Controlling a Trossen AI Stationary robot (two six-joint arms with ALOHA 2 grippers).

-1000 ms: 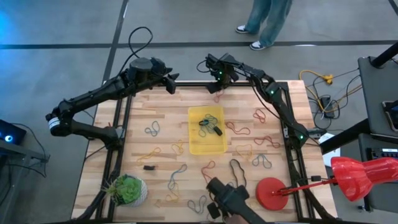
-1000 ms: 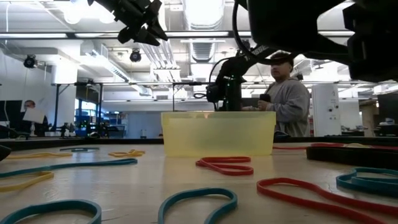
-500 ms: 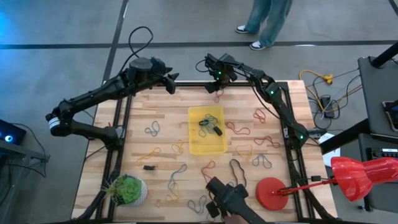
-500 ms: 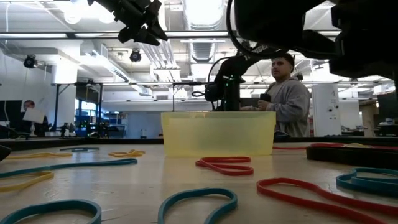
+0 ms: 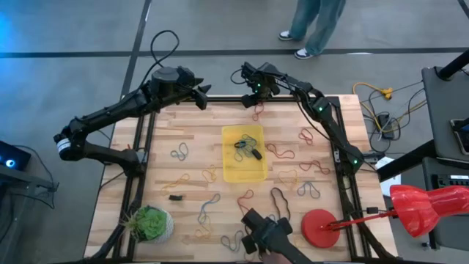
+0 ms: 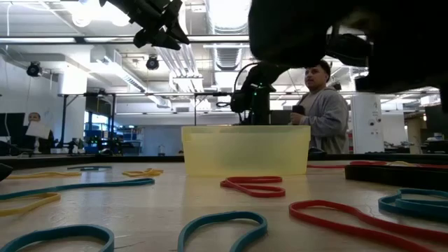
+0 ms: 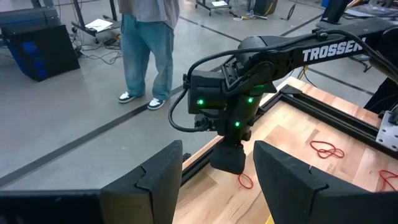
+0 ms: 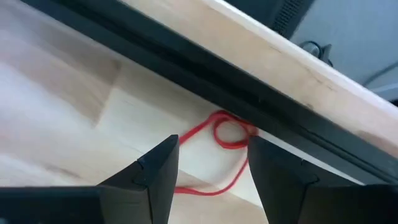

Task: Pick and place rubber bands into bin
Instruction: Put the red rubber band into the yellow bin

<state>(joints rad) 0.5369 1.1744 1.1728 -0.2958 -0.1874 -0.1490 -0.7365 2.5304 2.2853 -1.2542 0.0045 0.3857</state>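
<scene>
While the right gripper point(image 5: 254, 97) hangs low at the upper centre of the high view, over the far table edge, its jaws stand well apart and hold nothing; a red rubber band point(image 8: 221, 149) lies on the wood just below and between the fingers point(image 8: 155, 171). At the upper left, the left gripper point(image 5: 202, 99) waits above the table corner, also part open and empty. Near the middle of the table point(image 5: 190, 125) sits the yellow bin point(image 5: 229, 170) with a few bands inside, and many coloured rubber bands point(image 5: 179, 152) lie scattered around it.
</scene>
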